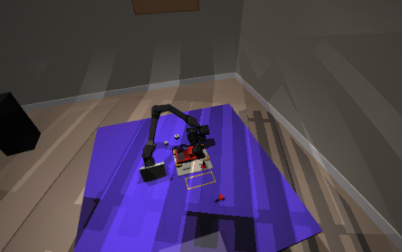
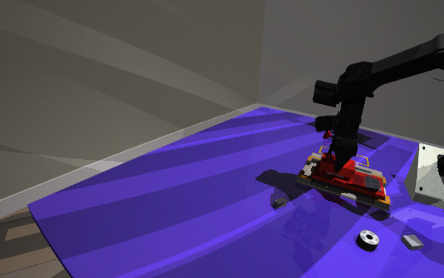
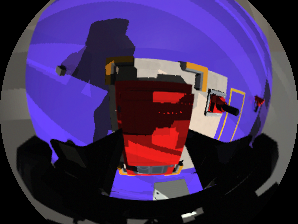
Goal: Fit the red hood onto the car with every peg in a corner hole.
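The red hood (image 2: 334, 171) (image 3: 156, 107) is over the engine end of the red car chassis (image 2: 376, 191) (image 1: 183, 155). The chassis sits in the pale jig (image 1: 182, 171) (image 3: 156, 65) with orange corners. My gripper (image 3: 154, 131) (image 2: 340, 167) points down and is shut on the hood, a finger at each side. The hood looks roughly lined up with the car and very low, at or near the deck; I cannot tell whether it lies flat. The pegs, the engine block and the corner holes are hidden under the hood and fingers.
A small red part with a black stem (image 3: 218, 104) stands beside the car. Beyond are a yellow outline (image 1: 202, 185) and another red piece (image 1: 221, 198) (image 3: 258, 102). A wheel (image 2: 369, 240) and grey blocks (image 2: 413, 242) (image 2: 279, 203) lie on the opposite side.
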### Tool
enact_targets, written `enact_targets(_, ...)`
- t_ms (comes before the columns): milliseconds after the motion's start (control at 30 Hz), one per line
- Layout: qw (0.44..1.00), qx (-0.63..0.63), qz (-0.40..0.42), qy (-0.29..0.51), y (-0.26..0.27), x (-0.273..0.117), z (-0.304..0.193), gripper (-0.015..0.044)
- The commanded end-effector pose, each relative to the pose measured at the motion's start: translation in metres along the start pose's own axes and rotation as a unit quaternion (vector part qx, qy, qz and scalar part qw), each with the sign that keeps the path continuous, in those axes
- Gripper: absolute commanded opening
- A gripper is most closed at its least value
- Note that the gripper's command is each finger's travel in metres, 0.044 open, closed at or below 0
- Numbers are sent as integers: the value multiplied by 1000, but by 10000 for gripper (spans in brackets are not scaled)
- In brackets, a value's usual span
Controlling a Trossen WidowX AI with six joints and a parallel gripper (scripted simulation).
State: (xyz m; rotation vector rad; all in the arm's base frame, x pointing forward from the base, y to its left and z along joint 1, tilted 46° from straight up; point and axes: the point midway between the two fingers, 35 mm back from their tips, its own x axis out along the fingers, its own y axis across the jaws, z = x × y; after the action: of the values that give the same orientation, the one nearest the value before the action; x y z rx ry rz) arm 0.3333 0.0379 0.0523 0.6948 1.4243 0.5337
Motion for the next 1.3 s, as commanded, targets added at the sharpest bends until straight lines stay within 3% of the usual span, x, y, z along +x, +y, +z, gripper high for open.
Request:
enact_targets(0,1000,3,2,0,0,1,0,0)
enact_targets(800,1000,0,0,0,0,7,0,0)
enact_targets(1267,1000,-1,0,0,0,8,0,367)
